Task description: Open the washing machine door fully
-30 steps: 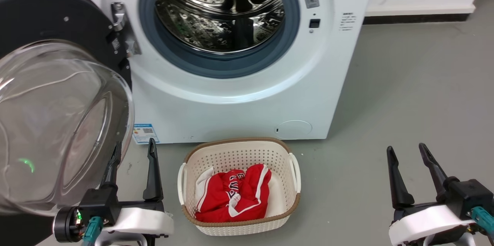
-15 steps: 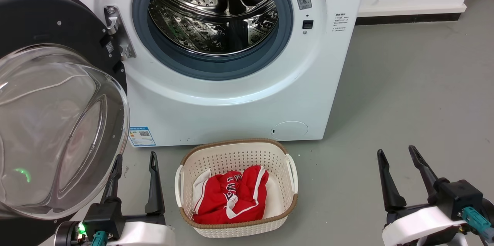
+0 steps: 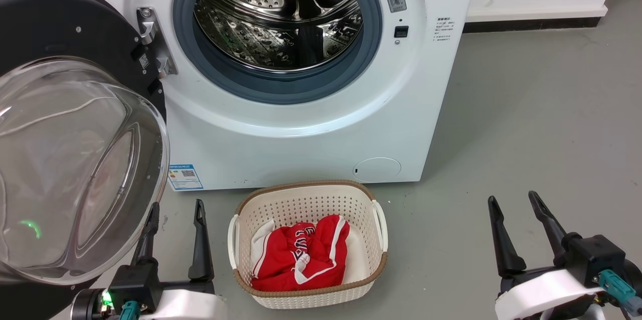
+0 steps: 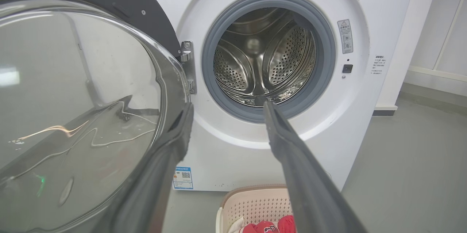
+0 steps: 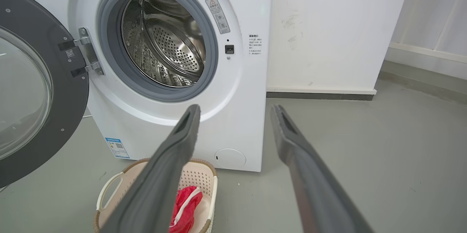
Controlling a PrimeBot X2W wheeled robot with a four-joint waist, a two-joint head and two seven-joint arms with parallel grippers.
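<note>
Left gripper (image 3: pixel 176 206): two long dark fingers, spread apart, pointing up the head view at lower left.
Right gripper (image 3: pixel 512 198): two long dark fingers, spread apart, leaning slightly left, at lower right.
Left wrist housing (image 3: pixel 185 305): white, rounded, behind a black finger mount (image 3: pixel 133 280).
Right wrist housing (image 3: pixel 546 287): white, rounded; teal connector (image 3: pixel 614 280) at its side.

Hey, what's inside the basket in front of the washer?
A crumpled red garment with white trim lies in the basket, over something white. Whatever is beneath them is covered.
</note>
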